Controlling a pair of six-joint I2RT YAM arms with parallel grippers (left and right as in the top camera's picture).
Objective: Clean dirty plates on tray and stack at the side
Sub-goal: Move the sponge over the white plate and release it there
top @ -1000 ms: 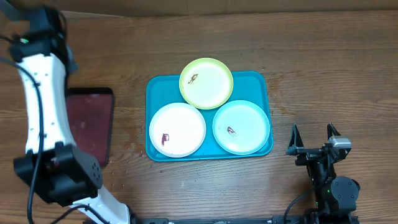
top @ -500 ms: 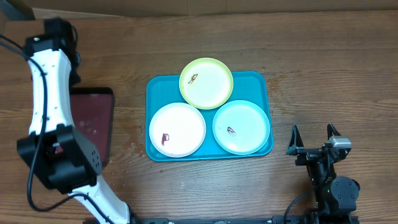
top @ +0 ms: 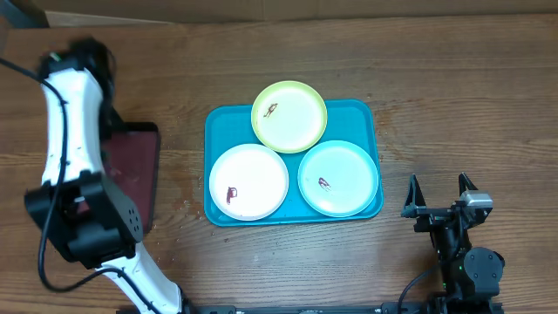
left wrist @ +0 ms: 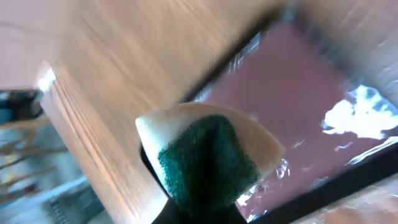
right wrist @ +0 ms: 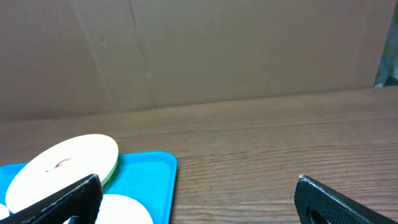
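Three plates lie on the turquoise tray (top: 218,122): yellow-green (top: 289,116) at the back, white (top: 248,181) front left, pale mint (top: 338,178) front right. Each carries a small dark smear. My left gripper (left wrist: 198,208) is shut on a sponge (left wrist: 208,155), tan with a dark green scouring face, held over the far end of a maroon tray (left wrist: 292,99). From overhead the left arm's wrist (top: 83,61) covers the sponge, well left of the plates. To the right of the tray my right gripper (top: 438,194) stands open and holds nothing. Its wrist view shows the yellow-green plate (right wrist: 62,165) and the tray's corner (right wrist: 155,177).
The dark maroon, black-rimmed tray (top: 131,174) lies left of the turquoise tray, with wet patches on it. A cardboard wall (right wrist: 186,50) stands behind the table. Bare wood (top: 453,105) stretches right of and behind the turquoise tray.
The left arm's wrist has swung from the far left corner a little right and nearer, over the maroon tray's far end. The right arm and the plates have not moved.
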